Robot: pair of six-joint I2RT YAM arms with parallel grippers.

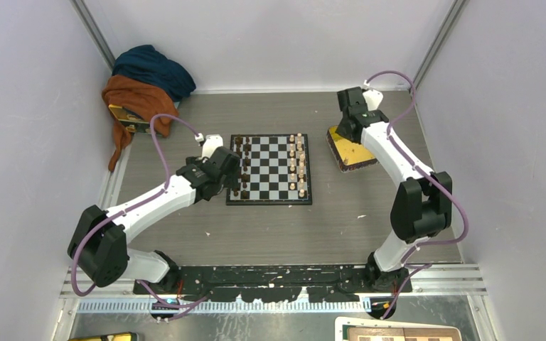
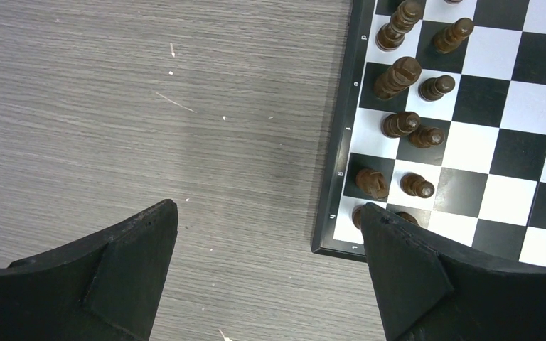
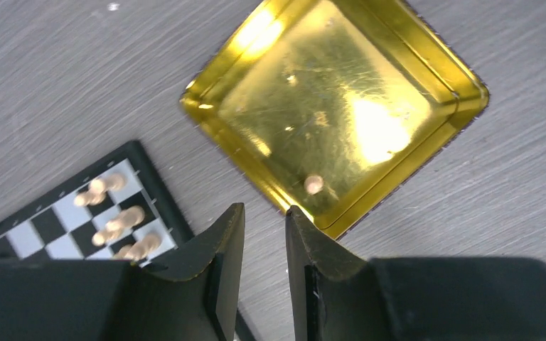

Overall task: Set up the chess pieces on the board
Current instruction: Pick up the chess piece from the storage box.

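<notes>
The board lies mid-table. Light-tan chess pieces stand in two columns along its right side, and a few of them show in the right wrist view. One small light-tan piece lies inside the shiny yellow tray, near its closest rim. My right gripper hovers over the tray's back-left part, open by a narrow gap with nothing in it. My left gripper is wide open and empty over bare table beside the board's near-left corner.
Dark brown pieces fill the board's left two columns, close to my left gripper's right finger. A blue and orange cloth pile with a yellow box sits at the back left. Grey walls close in both sides.
</notes>
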